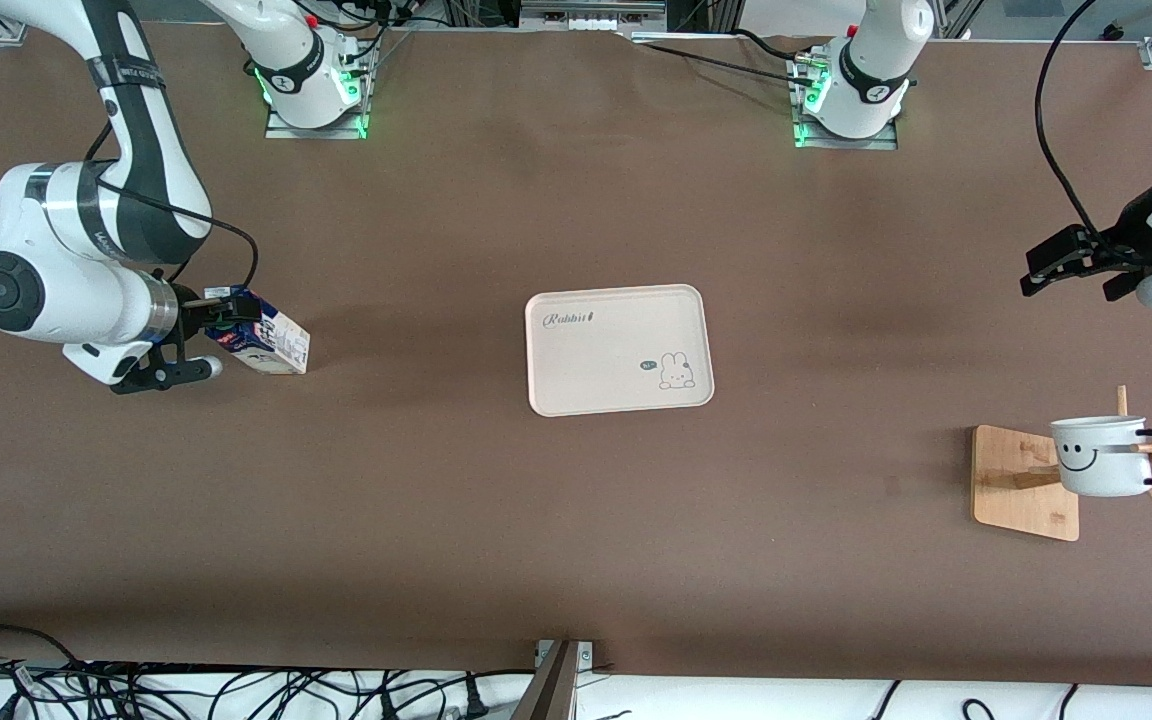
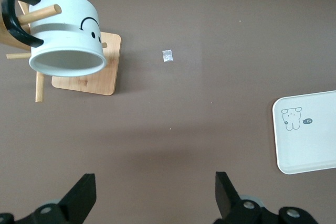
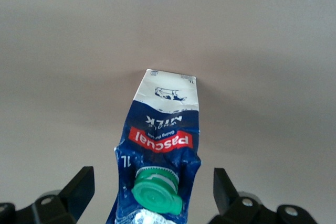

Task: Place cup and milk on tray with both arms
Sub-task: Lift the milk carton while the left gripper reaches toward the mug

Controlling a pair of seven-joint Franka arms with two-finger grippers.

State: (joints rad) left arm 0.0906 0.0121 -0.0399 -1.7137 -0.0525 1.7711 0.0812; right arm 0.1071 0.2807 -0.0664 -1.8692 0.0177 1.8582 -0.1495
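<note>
R gripper (image 1: 221,318) sits w/ jaws wide open around the milk (image 1: 264,343), not clamped, at the right arm's end. L gripper (image 1: 1076,268), jaws wide open & empty, hangs over bare table; cup (image 1: 1101,456) hangs on a rack (image 1: 1026,483), tray (image 1: 619,348) mid-table.

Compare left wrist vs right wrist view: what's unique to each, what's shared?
Left wrist only: the cup hanging on a wooden rack, plus a corner of the tray. Right wrist only: the milk carton, green cap toward the camera, sitting between that claw's open fingers. Shared: brown table, and each view's own open claw at the frame edge.
</note>
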